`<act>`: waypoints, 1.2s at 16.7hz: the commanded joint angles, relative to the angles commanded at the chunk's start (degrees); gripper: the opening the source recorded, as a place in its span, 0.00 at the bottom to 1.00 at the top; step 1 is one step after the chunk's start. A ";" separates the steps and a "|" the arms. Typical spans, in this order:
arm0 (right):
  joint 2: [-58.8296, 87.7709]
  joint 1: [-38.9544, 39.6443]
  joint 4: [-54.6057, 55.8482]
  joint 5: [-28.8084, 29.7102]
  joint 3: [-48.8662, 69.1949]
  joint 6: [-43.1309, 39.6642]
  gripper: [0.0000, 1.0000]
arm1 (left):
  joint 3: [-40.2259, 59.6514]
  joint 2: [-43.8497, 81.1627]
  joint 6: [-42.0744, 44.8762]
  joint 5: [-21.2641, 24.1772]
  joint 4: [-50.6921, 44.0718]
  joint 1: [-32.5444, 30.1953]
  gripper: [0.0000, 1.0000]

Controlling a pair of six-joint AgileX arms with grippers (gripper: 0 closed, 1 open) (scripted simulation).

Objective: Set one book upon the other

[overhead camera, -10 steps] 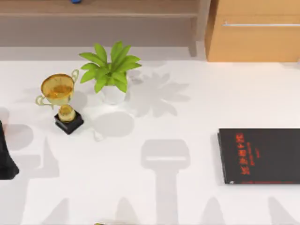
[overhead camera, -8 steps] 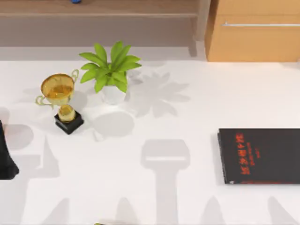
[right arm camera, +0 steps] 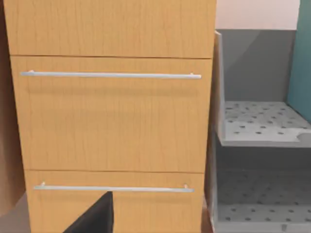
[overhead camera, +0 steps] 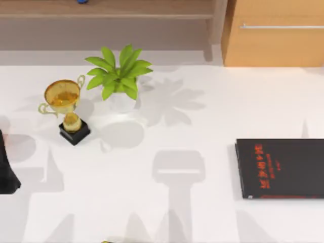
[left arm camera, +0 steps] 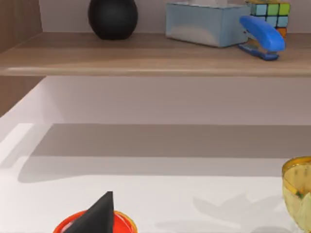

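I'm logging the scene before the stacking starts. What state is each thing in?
black book: flat on the table's right side, closed, nothing on it.
trophy: upright, at the left.
potted plant: upright beside the trophy.
wooden drawers: shut.
left arm: at the left edge.

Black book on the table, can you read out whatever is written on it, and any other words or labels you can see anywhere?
Black book, red lettering on its cover: too blurred to read.
Trophy, tissue box, stapler, wooden drawers: no text visible.
No other words, numbers or signs can be read.
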 joint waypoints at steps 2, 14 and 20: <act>11.29 -2.56 3.24 -2.43 7.82 -0.06 1.00 | 0.00 0.00 0.00 0.00 0.00 0.00 1.00; 82.11 -17.89 22.72 -16.71 54.90 -0.07 1.00 | 0.00 0.00 0.00 0.00 0.00 0.00 1.00; 94.52 -20.93 26.60 -19.44 64.02 -0.01 1.00 | 0.00 0.00 0.00 0.00 0.00 0.00 1.00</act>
